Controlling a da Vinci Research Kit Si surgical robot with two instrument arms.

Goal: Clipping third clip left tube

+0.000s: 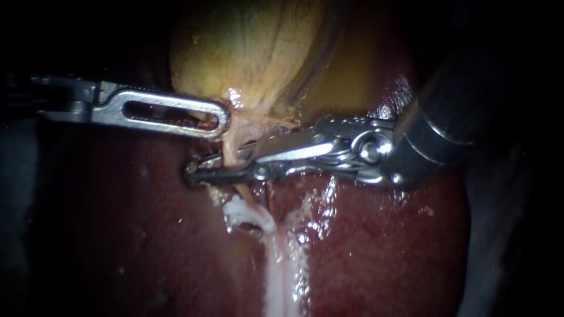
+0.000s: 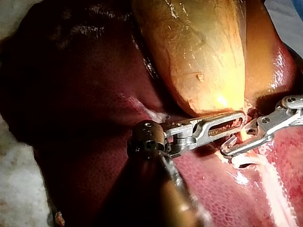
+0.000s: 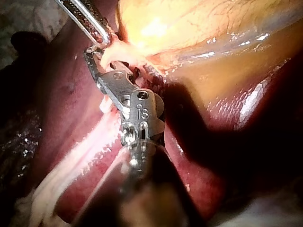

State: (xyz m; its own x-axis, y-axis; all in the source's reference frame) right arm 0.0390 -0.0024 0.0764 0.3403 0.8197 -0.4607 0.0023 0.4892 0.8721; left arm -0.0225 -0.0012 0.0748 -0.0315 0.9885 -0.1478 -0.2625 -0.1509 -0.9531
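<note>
Reaching in from the left, my left instrument [image 1: 218, 120] lay level over the dark liver [image 1: 382, 246], its slotted tip against the pale tissue at the narrow near end of the gallbladder [image 1: 252, 47]. Its jaws lay together and, as far as the shadow let me judge, pinched a fold of that tissue. Just right of the tip, the yellow gallbladder bulged toward the far side. From its neck a thin pinkish tube [image 1: 230, 149] ran toward the near side. A white tuft of tissue [image 1: 244, 212] sat on the tube a little nearer, where it met a pale glistening strand [image 1: 282, 276] on the liver. My right instrument [image 1: 198, 169] came in from the upper right and crossed the tube between the gallbladder's neck and that tuft. Its long jaws stood slightly apart, one on each side of the tube, with a narrow gap between them and nothing clamped. Wet liver shone to the right beneath its shaft.
</note>
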